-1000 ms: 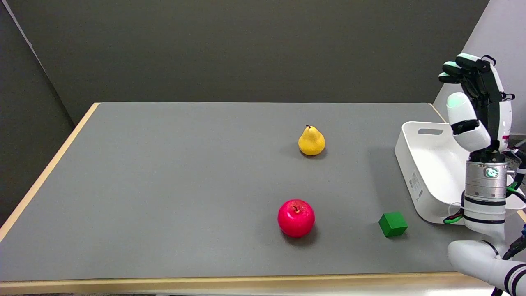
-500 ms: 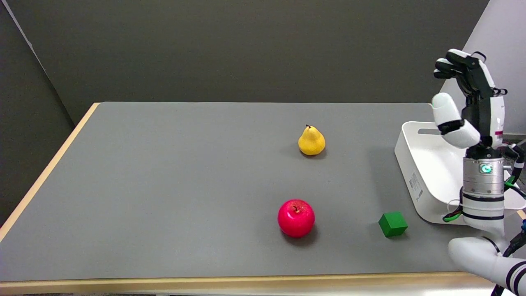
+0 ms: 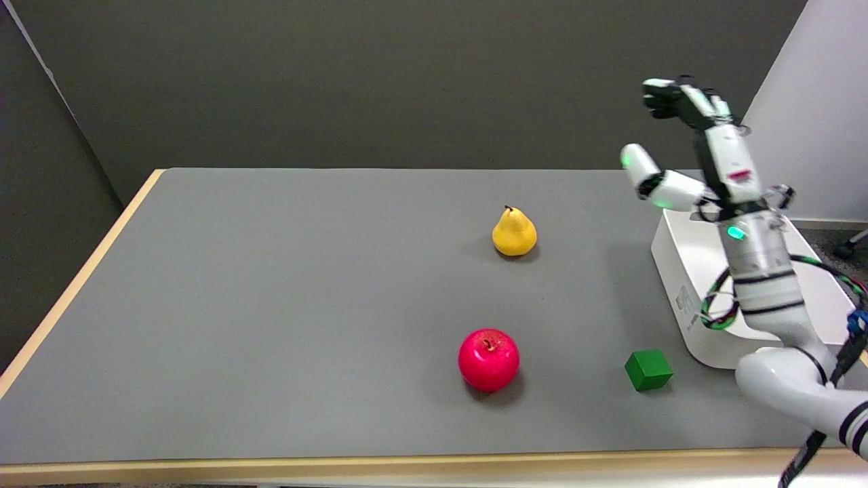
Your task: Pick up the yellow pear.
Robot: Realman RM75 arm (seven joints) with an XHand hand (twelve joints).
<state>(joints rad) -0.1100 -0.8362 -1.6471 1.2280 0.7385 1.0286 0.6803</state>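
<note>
In the head view, the yellow pear [image 3: 514, 232] stands upright on the grey counter [image 3: 271, 305], well apart from the right hand [image 3: 698, 152], which hangs in the air above the white bin [image 3: 685, 271] with its fingers [image 3: 661, 95] spread and empty. Nearer the front edge lie a red apple [image 3: 488, 360] and a green cube [image 3: 648, 369].

Matt grey table [image 3: 271, 305], glossy red apple [image 3: 488, 359].

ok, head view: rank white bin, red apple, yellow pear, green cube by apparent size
1. white bin, partly hidden by the arm
2. red apple
3. yellow pear, though it lies farther from the camera, so its true size is unsure
4. green cube
</note>
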